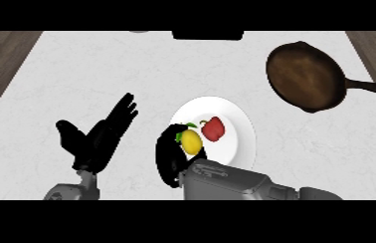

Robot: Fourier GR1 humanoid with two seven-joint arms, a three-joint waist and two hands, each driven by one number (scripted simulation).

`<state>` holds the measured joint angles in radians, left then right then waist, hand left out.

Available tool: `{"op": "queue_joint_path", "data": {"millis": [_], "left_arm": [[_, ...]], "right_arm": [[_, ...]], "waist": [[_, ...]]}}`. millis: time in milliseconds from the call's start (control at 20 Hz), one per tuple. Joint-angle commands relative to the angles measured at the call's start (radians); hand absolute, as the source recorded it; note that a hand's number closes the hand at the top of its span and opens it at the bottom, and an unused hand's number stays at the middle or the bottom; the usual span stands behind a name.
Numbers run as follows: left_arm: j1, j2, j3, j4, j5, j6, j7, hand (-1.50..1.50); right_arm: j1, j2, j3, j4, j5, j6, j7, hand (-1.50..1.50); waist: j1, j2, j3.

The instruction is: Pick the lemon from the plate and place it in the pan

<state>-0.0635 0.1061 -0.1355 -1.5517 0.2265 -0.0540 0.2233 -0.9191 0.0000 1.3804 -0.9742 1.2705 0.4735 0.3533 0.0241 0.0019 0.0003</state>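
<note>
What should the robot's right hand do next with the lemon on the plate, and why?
Probably close fully on the lemon and lift it straight up. The right hand already curls round its left side while it lies on the white plate, right beside a red pepper. The pan sits apart, up and to the right, so lifting comes before carrying. The left hand rests open.
</note>
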Motion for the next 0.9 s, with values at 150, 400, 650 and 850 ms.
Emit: {"op": "queue_joint_path", "data": {"millis": [150, 400, 650, 850], "left_arm": [[0.044, -0.004, -0.011, -0.016, -0.024, -0.015, -0.034, 0.0], [0.023, 0.017, 0.055, -0.014, 0.014, 0.005, 0.003, 0.0], [0.064, 0.013, 0.082, -0.025, 0.016, 0.033, -0.015, 0.0], [0.09, 0.011, 0.084, -0.021, 0.012, 0.032, -0.034, 0.0]], "right_arm": [[-0.047, 0.0, -0.016, 0.061, 0.078, -0.08, -0.088, 1.5], [0.18, -0.139, -0.197, -0.097, -0.052, -0.3, -0.014, 1.5], [0.373, -0.245, -0.433, -0.239, -0.261, -0.509, -0.023, 1.5], [0.445, -0.384, -0.543, -0.47, -0.328, -0.674, -0.084, 1.5]], "waist": [[0.009, 0.002, 0.0], [-0.082, -0.007, 0.003], [-0.155, -0.012, 0.008], [-0.155, -0.025, 0.004]]}}
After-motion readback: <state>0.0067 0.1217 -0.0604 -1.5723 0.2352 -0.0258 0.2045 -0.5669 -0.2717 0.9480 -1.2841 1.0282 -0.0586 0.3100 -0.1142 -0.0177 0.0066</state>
